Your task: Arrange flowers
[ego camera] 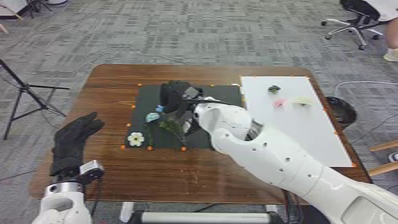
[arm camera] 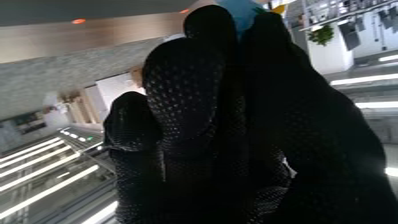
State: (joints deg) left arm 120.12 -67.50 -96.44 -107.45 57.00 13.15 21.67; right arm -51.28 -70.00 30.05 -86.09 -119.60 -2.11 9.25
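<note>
Just beside blue petals point(arm camera: 238, 11), mesh-gloved right robot hand point(ego camera: 173, 93)

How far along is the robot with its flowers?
Seemingly partway. The white flower and pale blue flower lie on the dark mat, perhaps already placed. Something blue is at the right hand; I can't tell if it's gripped. The pink piece, yellow piece and green piece on the white sheet may be left to move, unless that sheet is the destination.
</note>
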